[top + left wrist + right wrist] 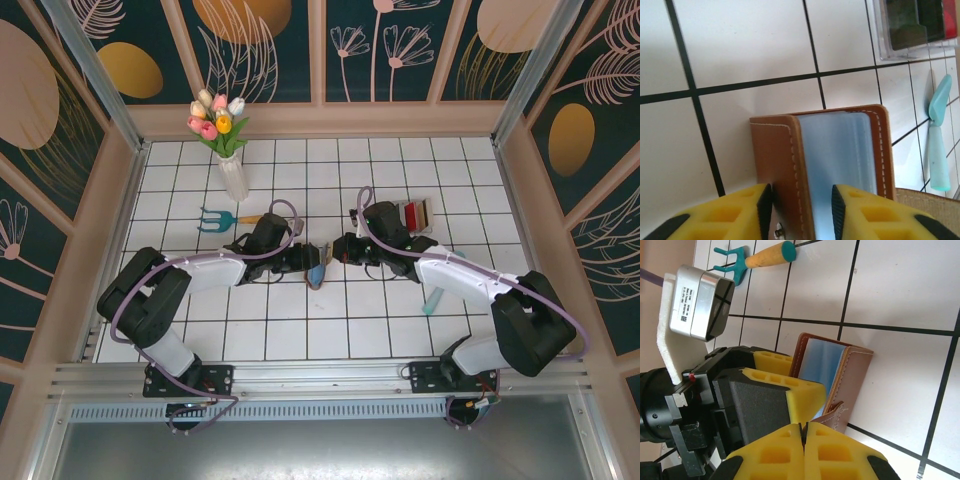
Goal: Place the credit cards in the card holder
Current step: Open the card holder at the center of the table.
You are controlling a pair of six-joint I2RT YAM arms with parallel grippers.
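Left wrist view: the card holder (840, 150) is being closed on by the left gripper (801, 210). One brown leather cover and the clear sleeves are lying between the yellow pads (765, 202), which are still apart. Ahead of it, the credit cards (912, 22) are being seen as red and dark faces inside the clear card rack (883, 49).

Top external view: the holder is being presented over the middle of the tiled table (300, 330), between the two arms and well apart from the rack.

Right wrist view: the right gripper (803, 432) is being held fully closed, with the snap tab (836, 416) lying at its tips. Whether the tab is being pinched cannot be told.

Judgement: the holder is about to be steadied by one arm so that its sleeves can be offered for card entry. No card is being carried.

Orientation: the covers are being parted in a shallow V, with the blue-tinted sleeves exposed and, by judgement, turned upward. The free end is being pointed away from the left fingertips, toward the rack side. The outline is reading near square under foreshortening, so the long axis is not being resolved.
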